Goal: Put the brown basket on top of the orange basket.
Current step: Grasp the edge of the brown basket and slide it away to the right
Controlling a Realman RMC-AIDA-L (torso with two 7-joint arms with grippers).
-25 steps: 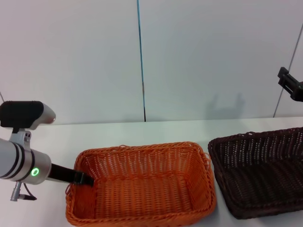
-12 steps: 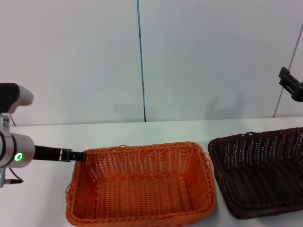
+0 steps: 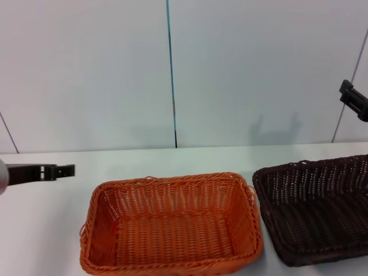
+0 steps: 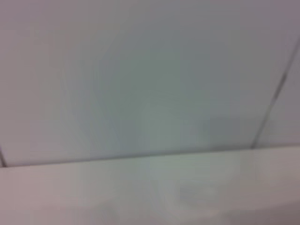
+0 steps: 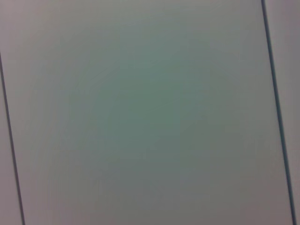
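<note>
Orange basket [image 3: 171, 226] and brown basket [image 3: 317, 209] sit side by side on the white tabletop [image 3: 132, 161], apart, while the left claw [image 3: 63, 171] hangs clear of the orange rim and the right claw [image 3: 353, 99] hovers high; neither claw's opening can be told.

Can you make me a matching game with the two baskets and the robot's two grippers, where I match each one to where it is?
Things:
1. orange basket
2. brown basket
3. left gripper
4. right gripper

Places:
A. high up at the right edge, in front of the wall
B. on the table, in the middle
C. above the table, off the orange basket's left end
D. on the table, at the right, partly cut off by the picture's edge

Pairs: 1-B, 2-D, 3-C, 4-A
</note>
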